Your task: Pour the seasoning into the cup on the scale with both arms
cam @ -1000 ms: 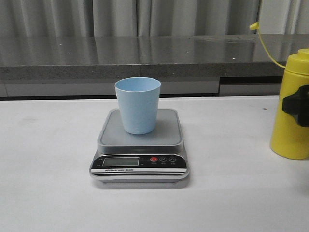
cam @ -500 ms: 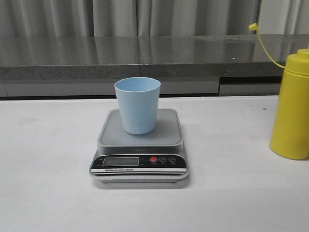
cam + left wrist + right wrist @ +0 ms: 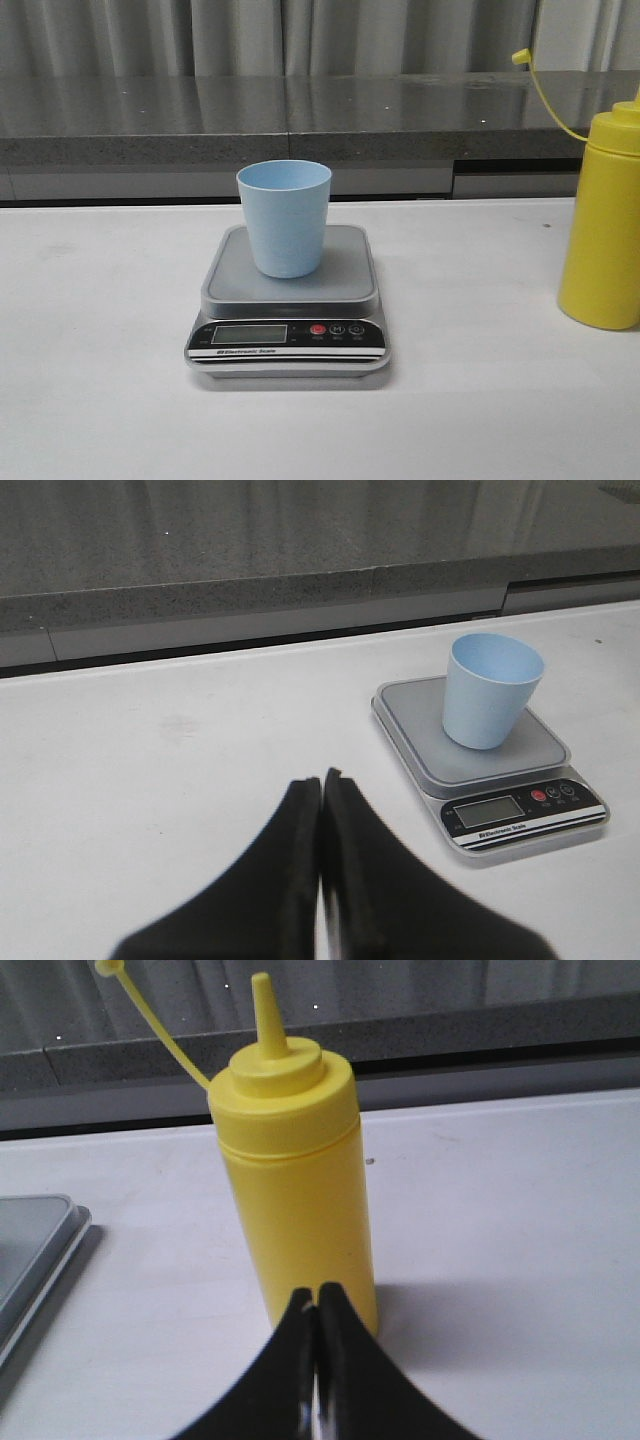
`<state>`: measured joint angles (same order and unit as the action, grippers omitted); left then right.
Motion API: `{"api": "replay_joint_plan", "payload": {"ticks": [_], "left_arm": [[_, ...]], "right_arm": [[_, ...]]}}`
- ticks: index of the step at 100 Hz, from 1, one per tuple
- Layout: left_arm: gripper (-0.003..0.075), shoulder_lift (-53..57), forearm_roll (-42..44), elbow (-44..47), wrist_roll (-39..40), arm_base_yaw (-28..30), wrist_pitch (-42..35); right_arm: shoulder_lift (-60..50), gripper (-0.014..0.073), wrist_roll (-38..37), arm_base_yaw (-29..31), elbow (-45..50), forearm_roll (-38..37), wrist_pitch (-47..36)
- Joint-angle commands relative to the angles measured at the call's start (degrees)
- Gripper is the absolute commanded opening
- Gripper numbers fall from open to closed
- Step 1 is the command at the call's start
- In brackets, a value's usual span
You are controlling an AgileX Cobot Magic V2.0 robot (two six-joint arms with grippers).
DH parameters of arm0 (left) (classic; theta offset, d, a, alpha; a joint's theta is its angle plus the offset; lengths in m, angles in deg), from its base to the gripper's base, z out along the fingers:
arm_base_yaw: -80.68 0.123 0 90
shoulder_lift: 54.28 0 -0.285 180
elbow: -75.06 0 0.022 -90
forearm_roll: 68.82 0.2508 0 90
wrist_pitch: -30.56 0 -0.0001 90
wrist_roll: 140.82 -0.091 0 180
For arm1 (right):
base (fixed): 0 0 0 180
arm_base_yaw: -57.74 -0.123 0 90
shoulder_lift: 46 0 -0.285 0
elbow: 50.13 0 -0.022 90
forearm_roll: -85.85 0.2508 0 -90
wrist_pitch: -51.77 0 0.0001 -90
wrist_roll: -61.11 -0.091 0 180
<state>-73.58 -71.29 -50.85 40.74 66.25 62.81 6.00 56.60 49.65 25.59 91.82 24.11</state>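
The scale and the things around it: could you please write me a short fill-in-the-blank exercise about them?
1. The pale blue cup stands upright on the platform of the ____.
2. The yellow seasoning bottle stands on the white table, to the robot's ____ of the scale.
3. The bottle's tethered cap is ____ the nozzle.
4. The left end effector has its fingers pressed ____.

Missing words: scale; right; off; together

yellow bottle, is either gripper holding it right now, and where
Nothing is held. The right gripper is shut in front of the yellow bottle; the left gripper is shut on nothing.
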Motion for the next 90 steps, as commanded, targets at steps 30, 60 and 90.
{"api": "replay_joint_plan", "payload": {"ticks": [30,60,90], "left_arm": [[-0.0020,-0.44,-0.63,-1.42,0.52,-0.04,-4.32],[-0.0020,-0.44,-0.63,-1.42,0.52,-0.04,-4.32],[-0.0020,-0.44,-0.63,-1.42,0.52,-0.04,-4.32]], "right_arm": [[-18.58,-0.0058,-0.07,0.43,-1.36,0.06,15.72],[-29.00,-0.0058,-0.07,0.43,-1.49,0.00,21.31],[-29.86,-0.0058,-0.07,0.43,-1.49,0.00,19.79]]}}
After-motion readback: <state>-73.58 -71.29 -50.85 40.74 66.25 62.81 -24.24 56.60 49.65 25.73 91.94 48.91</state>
